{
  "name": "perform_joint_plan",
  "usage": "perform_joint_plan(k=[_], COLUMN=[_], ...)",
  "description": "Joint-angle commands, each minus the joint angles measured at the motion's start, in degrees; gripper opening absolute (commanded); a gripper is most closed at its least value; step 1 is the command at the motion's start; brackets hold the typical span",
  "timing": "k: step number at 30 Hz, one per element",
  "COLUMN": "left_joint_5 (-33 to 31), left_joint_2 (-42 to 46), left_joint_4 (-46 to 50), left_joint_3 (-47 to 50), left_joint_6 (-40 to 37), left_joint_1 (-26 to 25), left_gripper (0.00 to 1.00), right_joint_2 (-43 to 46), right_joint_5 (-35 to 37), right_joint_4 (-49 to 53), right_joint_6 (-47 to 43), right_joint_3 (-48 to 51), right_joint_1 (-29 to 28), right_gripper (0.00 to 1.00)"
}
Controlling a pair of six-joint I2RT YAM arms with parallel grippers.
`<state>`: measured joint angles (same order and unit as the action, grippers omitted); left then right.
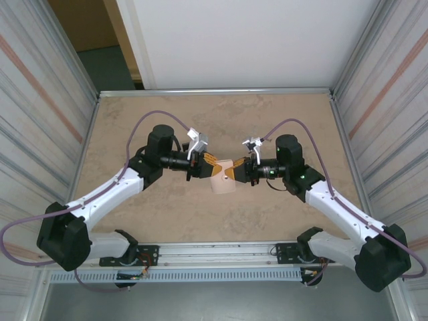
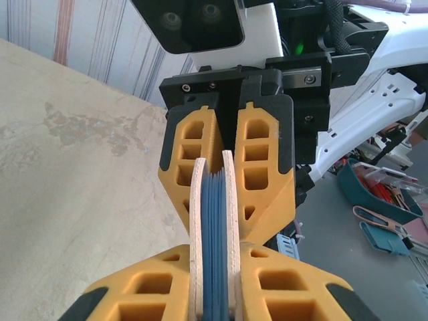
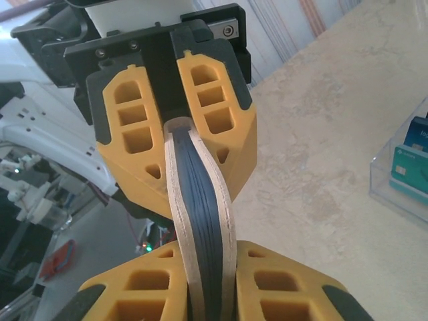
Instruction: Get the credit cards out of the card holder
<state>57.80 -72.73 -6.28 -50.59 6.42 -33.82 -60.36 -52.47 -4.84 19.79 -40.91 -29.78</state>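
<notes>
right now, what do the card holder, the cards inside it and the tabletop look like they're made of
Card holder: probably leather or faux leather with a matte beige finish. Its cut edges look raw and pale, and its sides bow around the stack.
Credit cards: likely plastic, going by the thin, stiff, dark blue edges packed together.
Tabletop: seemingly laminate printed like beige stone, smooth with a low sheen.

No legible text, label, brand, number or sign on any surface in view
</notes>
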Motion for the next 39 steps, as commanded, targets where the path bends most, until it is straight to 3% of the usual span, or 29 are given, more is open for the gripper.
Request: perform_joint_plan(k=[1, 3, 6, 12, 17, 28, 39], left_joint_5=[-1.8, -3.0, -4.5, -4.9, -3.5, -0.5, -0.3], left_joint_2=[2.4, 3.1, 4.0, 5.0, 3.8, -4.3, -5.5], left_joint_4=[-1.6, -1.4, -0.7, -2.2, -9.4, -9.5, -10.0], left_joint_3=[-0.7, 0.0, 1.2, 4.7, 8.5, 4.4, 3.4], left_joint_6=[0.1, 0.3, 0.7, 4.2, 9.5, 10.4, 9.6], left_joint_1=[0.1, 0.3, 1.0, 2.2, 2.2, -0.9, -2.0], left_gripper=[0.33, 0.50, 0.60, 0.63, 0.72, 0.73, 0.49], right_joint_2=[2.2, 3.0, 3.3, 3.3, 2.3, 0.9, 0.8], right_joint_5=[1.8, 3.0, 3.6, 2.6, 0.1, -0.3, -0.4], right_joint_4=[-1.1, -1.0, -1.5, -3.5, -2.2, -5.9, -5.6], right_joint_6=[-0.2, 0.0, 0.7, 3.4, 4.0, 6.4, 6.3], right_joint_3=[-0.8, -0.5, -0.1, -0.4, -2.3, -1.5, -1.2], right_joint_1=[-0.1, 0.5, 1.8, 4.8, 6.2, 5.9, 5.6], right_gripper=[0.10, 0.08, 0.07, 0.07, 0.07, 0.09, 0.12])
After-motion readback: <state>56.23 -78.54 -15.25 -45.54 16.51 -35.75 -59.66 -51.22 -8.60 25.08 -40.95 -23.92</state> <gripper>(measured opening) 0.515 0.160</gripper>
